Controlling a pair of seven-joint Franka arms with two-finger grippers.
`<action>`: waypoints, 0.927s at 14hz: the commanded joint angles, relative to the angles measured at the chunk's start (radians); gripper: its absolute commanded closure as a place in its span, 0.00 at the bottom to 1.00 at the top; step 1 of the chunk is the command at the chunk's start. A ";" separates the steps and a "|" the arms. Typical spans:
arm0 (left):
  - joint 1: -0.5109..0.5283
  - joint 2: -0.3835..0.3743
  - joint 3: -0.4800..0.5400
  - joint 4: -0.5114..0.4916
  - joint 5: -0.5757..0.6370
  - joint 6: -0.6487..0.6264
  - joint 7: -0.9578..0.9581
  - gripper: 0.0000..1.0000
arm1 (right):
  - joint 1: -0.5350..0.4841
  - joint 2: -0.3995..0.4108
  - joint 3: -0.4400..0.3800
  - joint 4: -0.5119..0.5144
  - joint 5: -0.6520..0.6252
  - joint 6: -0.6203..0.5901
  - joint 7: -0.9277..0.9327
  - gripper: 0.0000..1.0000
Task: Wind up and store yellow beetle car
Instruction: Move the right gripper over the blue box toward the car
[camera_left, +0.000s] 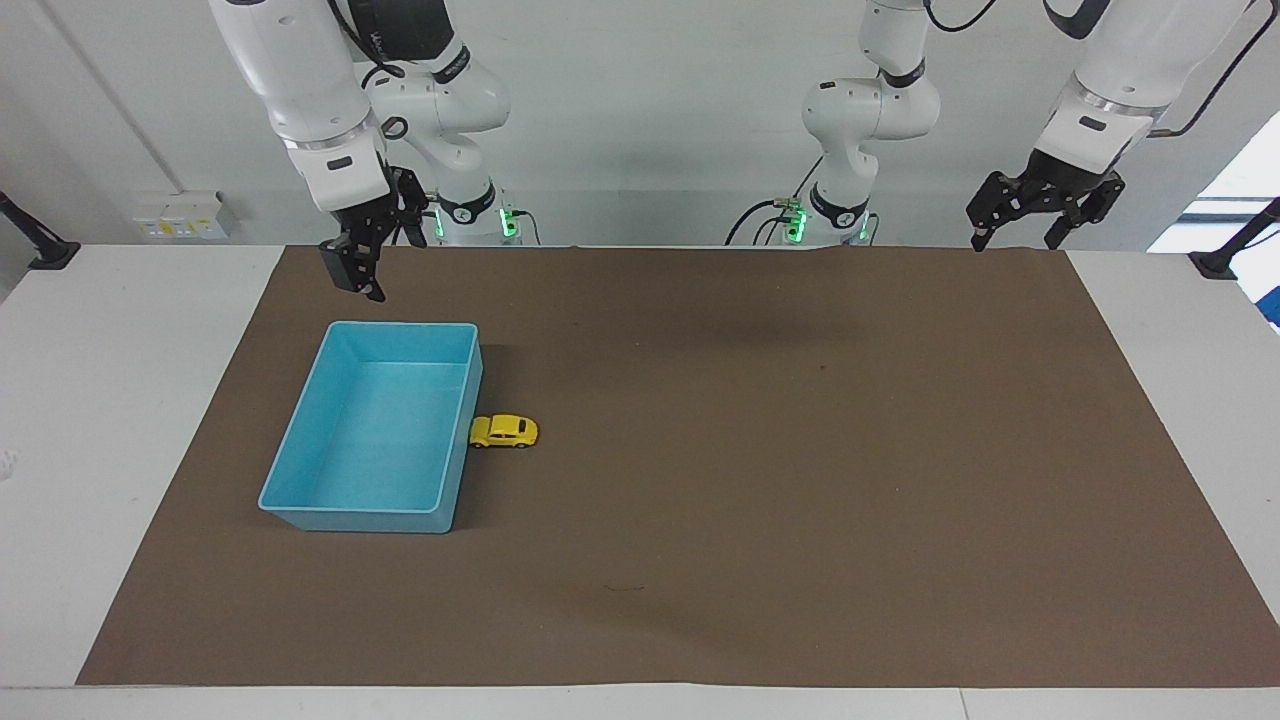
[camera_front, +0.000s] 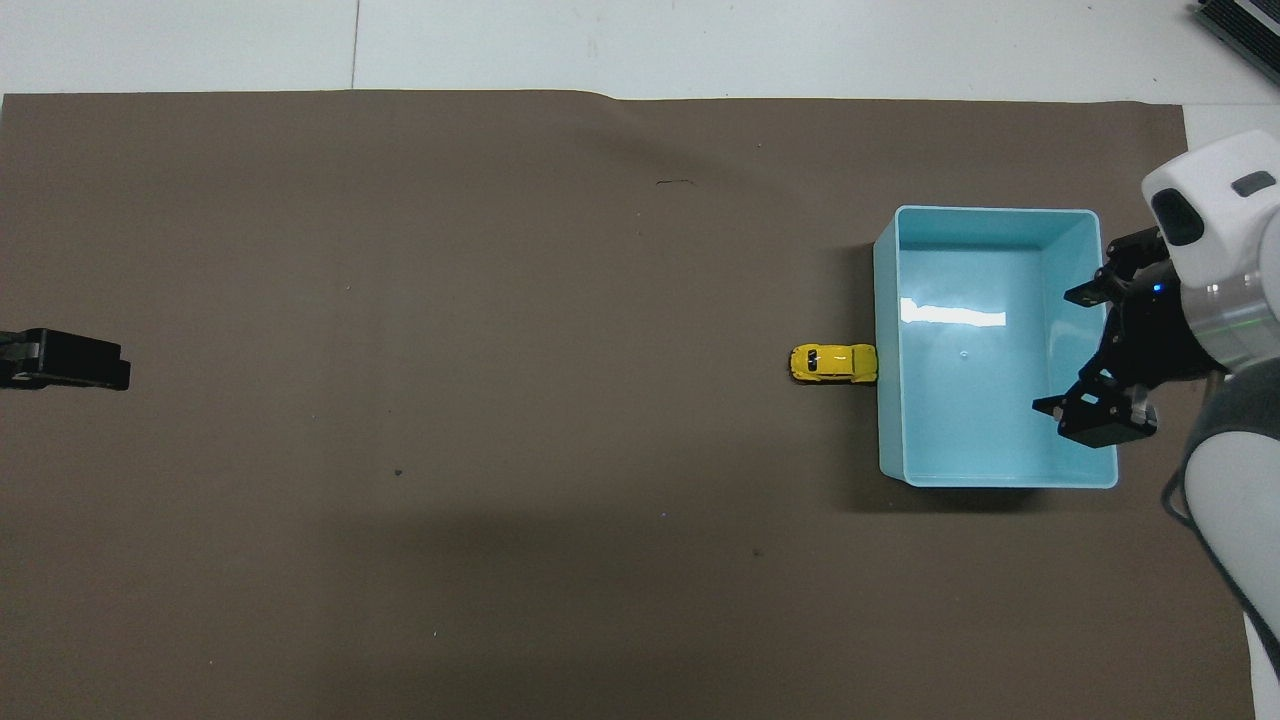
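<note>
Car (camera_left: 504, 431) sits on the mat (camera_left: 760, 560), touching the tray (camera_left: 300, 500) wall toward the left arm's end. Right gripper (camera_left: 357, 272), jaws wide and empty, is over the tray. Left gripper (camera_left: 1035, 212), open, waits. Come down straight over the car, pinch its sides, clear the tray wall.

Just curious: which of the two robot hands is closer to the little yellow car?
The right hand, raised over the blue tray beside the yellow car; the left hand waits at the other end.
</note>
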 joint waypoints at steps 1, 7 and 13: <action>0.008 -0.010 0.006 0.005 0.005 -0.016 0.005 0.00 | 0.008 0.032 0.012 -0.009 0.015 0.043 -0.077 0.00; -0.003 -0.005 0.002 0.013 0.005 -0.008 0.008 0.00 | 0.070 0.104 0.014 -0.013 0.014 0.120 -0.114 0.00; -0.003 -0.011 -0.003 0.019 0.004 -0.016 0.003 0.00 | 0.071 0.153 0.025 -0.026 0.000 0.149 -0.209 0.00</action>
